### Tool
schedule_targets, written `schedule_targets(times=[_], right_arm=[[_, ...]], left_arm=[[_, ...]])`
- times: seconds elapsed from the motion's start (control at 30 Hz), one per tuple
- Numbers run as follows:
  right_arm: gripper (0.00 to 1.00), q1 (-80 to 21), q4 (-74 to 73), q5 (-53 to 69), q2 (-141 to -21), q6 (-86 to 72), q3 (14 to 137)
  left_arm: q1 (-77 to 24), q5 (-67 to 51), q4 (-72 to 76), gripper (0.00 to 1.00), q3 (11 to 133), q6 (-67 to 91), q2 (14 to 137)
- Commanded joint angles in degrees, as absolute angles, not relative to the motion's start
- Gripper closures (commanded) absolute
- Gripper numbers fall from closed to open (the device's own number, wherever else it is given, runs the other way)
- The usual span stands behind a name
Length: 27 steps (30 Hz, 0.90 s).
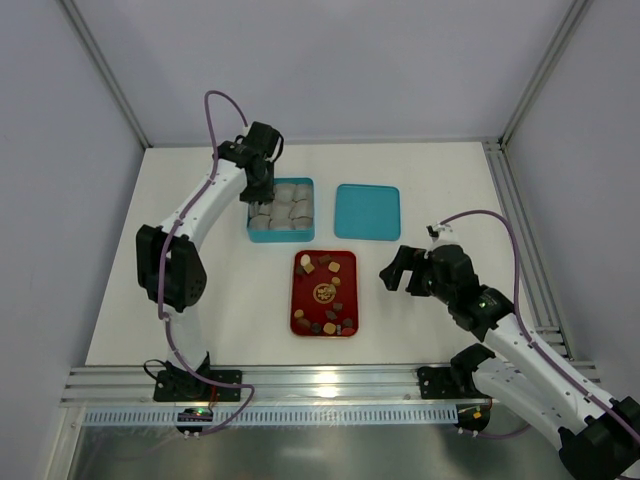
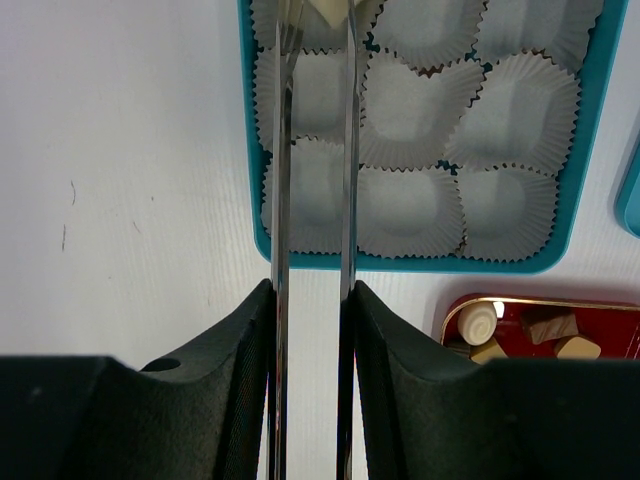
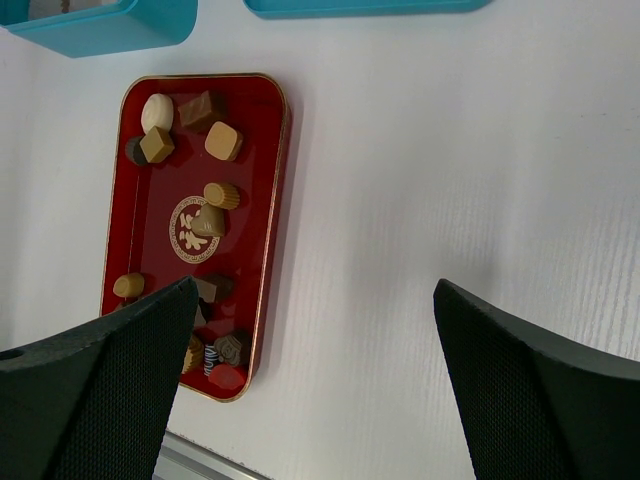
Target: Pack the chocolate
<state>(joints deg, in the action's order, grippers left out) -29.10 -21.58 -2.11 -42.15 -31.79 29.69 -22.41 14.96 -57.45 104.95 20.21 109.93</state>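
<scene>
Several small chocolates, cream, tan and dark brown, lie in the red tray; they also show in the right wrist view. My left gripper reaches over the far-left part of the teal box of pale paper cups. Its long metal blades are parted near a cream chocolate at the top edge of the left wrist view, above a cup. My right gripper is open and empty, above bare table to the right of the red tray.
The teal lid lies flat to the right of the box. The aluminium rail runs along the table's near edge. White walls enclose the table. The box's front rim is close to the tray's corner.
</scene>
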Motion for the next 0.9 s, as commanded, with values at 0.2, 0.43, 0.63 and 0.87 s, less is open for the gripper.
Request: schedule_targets(times=[0.2,0.43,0.63,0.87], right_arm=[[0.0,-29.4,-21.1,-1.8,-41.0,-31.9,30.1],[0.0,-29.4,-20.9,-1.8,-41.1,-31.8,30.5],[0.0,-29.4,-21.1,-2.0,-41.6,-31.6,31.1],[0.0,-29.4,-21.9,-2.5,-41.1,-31.3,31.2]], left_arm=[[-22.1,14.6,-57.5,0.65,106.8,19.2,107.9],[-23.2,11.7,-59.5,0.65,106.3,19.6,103.0],[-28.3,12.0,-60.0,0.65,101.5,20.5,97.0],[-36.3,12.7,-61.0,0.65,92.2,22.9,87.9]])
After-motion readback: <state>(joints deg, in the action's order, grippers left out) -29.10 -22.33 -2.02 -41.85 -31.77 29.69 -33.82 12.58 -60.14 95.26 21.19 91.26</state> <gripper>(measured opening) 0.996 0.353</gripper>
